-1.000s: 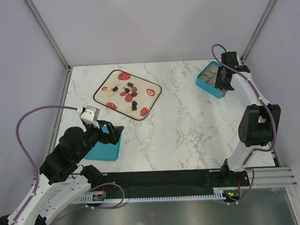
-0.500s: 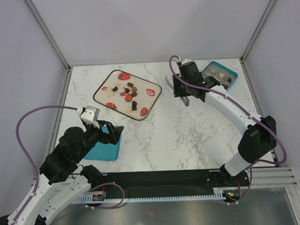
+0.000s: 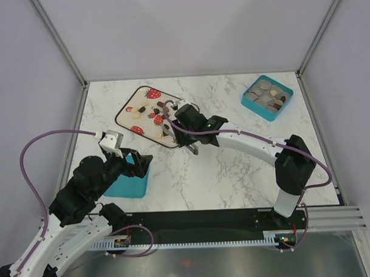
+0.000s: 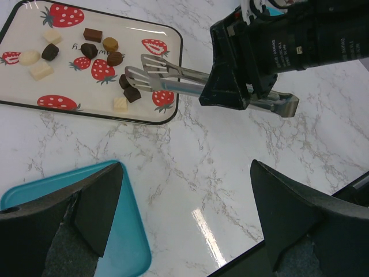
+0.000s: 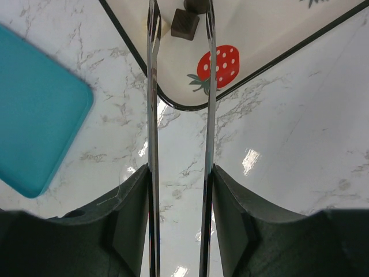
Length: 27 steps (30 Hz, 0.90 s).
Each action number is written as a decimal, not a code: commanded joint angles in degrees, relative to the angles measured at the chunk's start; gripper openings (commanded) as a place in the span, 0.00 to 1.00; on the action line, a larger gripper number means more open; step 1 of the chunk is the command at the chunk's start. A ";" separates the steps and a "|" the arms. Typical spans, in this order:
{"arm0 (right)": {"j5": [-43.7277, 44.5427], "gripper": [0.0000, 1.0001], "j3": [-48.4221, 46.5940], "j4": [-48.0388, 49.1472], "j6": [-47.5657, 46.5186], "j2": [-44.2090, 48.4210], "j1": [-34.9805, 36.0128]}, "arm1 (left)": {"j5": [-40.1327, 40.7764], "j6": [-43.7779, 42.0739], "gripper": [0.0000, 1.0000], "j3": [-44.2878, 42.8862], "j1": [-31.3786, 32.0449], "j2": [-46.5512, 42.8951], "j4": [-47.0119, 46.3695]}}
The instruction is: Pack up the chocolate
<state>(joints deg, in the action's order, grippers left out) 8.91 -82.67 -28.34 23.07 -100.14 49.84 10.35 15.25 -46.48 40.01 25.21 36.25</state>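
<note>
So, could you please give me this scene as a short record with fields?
left gripper: open, empty, over the near box
right gripper: shut on tongs
tongs: blades apart, tips over the tray, beside dark chocolates
tray: scattered chocolates on it
far box: some chocolates inside

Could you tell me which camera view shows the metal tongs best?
The left wrist view: the tongs appear side-on, nearly whole, tips over the strawberry tray. The right wrist view shows only their two blades lengthwise; the top view shows them small, mostly hidden by the right arm.
</note>
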 commanded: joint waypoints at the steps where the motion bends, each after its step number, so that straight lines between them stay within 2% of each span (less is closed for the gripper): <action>1: 1.46 0.52 -2.58 1.80 1.45 -1.20 1.04 | 0.37 -2.41 1.00 0.42 0.24 -0.25 -1.80; 9: 3.22 0.52 -0.65 1.62 0.93 -2.78 2.98 | -0.07 -2.41 1.00 0.42 0.16 -0.16 -1.88; 27: 3.93 0.51 -3.37 1.62 1.01 -9.63 3.68 | 0.11 -2.41 1.00 0.34 0.24 -0.25 -1.80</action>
<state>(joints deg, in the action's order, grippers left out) 12.51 -82.78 -27.86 23.62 -108.92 53.15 10.35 15.22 -46.48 40.01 25.17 36.25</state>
